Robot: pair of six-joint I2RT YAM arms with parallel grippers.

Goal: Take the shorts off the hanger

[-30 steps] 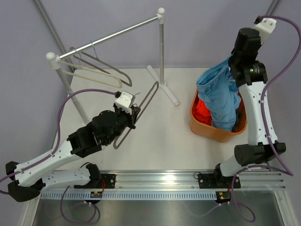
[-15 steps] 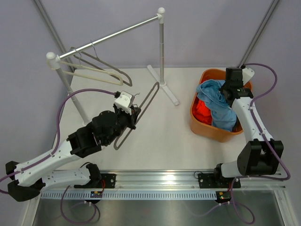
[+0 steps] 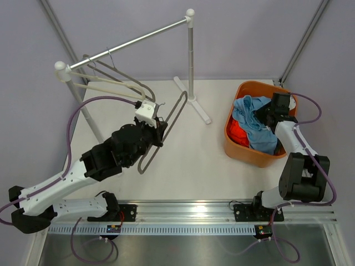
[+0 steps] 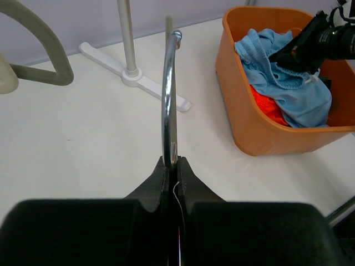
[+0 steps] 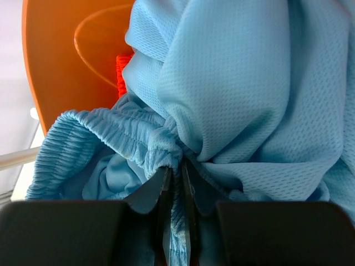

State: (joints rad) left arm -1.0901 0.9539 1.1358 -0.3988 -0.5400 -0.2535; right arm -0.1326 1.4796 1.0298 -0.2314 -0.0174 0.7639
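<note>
Down in the bin (image 3: 239,148), your right end effector (image 5: 176,173) is starting to let go of the blue shorts (image 5: 249,83) at the waistband, above the orange shorts (image 3: 237,129). Your left end effector (image 4: 172,166) pinches the hanger (image 4: 167,111) over the counter (image 3: 194,163).

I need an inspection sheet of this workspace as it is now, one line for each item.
Surface: white table, no spill seen.
Job's things: light blue shorts lie in the orange tub, over orange shorts; the held hanger is bare.
Clutter: nothing seen.
Grippers: left gripper, fingers shut on the hanger wire; right gripper starting to open on the blue waistband, inside the tub.
Cables: purple cables loop beside each arm, no snag seen.
Surroundings: rack carries other hangers; plain grey walls.
</note>
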